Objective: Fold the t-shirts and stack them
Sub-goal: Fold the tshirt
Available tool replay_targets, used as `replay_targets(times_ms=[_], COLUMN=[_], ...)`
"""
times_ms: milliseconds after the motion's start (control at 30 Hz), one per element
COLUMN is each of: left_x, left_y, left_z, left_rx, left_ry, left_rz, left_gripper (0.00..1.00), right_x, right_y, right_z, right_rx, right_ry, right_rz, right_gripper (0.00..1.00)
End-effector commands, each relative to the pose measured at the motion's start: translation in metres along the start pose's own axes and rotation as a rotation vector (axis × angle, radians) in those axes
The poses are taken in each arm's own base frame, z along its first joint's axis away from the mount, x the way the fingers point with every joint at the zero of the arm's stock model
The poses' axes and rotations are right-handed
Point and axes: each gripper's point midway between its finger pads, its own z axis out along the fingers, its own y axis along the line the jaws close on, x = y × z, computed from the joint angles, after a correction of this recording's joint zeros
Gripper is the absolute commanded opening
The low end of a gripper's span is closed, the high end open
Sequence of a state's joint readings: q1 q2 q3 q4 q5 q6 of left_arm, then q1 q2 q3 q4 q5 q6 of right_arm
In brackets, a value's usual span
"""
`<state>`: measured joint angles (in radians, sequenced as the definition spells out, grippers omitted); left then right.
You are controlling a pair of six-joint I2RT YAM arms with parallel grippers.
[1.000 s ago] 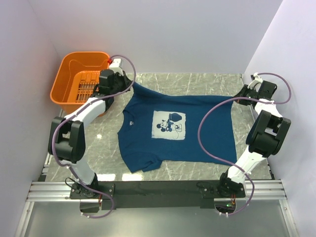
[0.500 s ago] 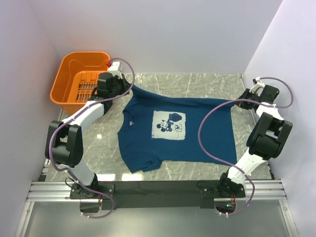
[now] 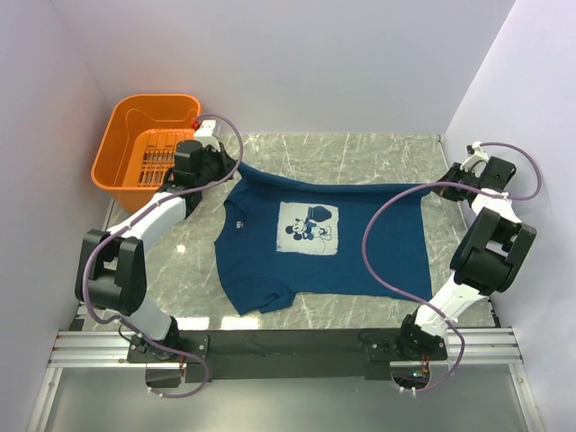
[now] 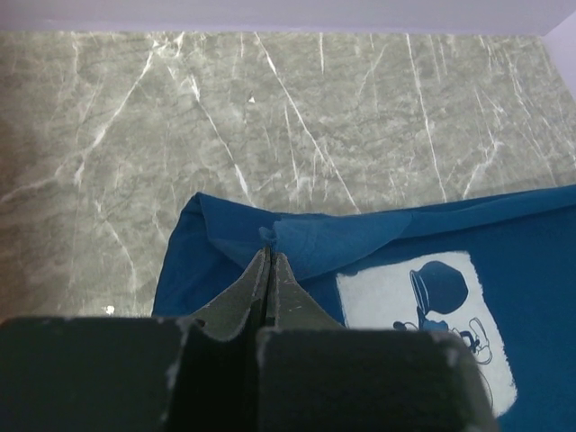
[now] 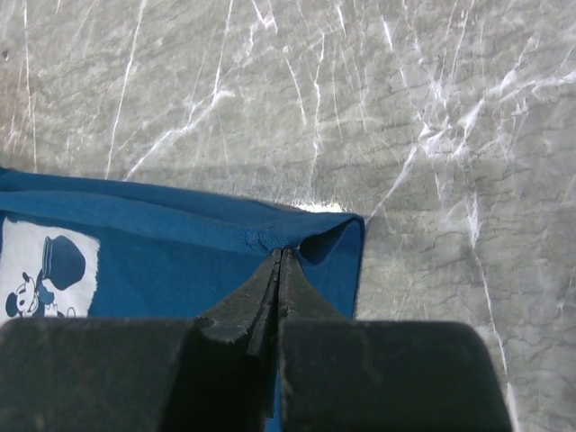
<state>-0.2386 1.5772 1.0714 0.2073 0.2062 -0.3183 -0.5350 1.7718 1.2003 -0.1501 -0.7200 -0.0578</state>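
Mostly flat t-shirt (image 3: 315, 270) on table (image 3: 360, 153)

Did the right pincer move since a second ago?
Yes. The right pincer slid outward, closer to the right wall, tugging the t-shirt corner along.

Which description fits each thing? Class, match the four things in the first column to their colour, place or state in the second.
Column one:
1 t-shirt
2 basket
3 left gripper
4 right gripper

Column two:
A orange, at the far left corner
B shut on the t-shirt's far right corner
C navy, spread out
D shut on the t-shirt's far corner beside the basket

Pairs: 1-C, 2-A, 3-D, 4-B
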Motion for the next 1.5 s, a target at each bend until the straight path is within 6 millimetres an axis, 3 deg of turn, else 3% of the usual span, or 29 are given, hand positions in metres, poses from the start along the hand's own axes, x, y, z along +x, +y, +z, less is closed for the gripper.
replay_targets(times_ms=[0,733,1467], left_x=[-0.021,0.009,0.030], left_y=[-0.010,-0.012,-0.014], left_z=[-0.012,-0.029,-0.035], left_rx=[0.034,0.001,-0.024], left_ry=[-0.072,-0.027,0.021], left_rz=[0.026,0.021,0.025], left_gripper=[0.00,0.01,0.01], right_x=[-0.009,0.017,0.023], right_y=[-0.004,-0.018,-0.016], right_z=[-0.002,0.003,-0.010], right_rx=[0.007,0.043,0.076], right_ry=[-0.016,0.077,0.109], right_rz=[-0.021,-0.001,-0.045], right_gripper=[0.00,0.00,0.04])
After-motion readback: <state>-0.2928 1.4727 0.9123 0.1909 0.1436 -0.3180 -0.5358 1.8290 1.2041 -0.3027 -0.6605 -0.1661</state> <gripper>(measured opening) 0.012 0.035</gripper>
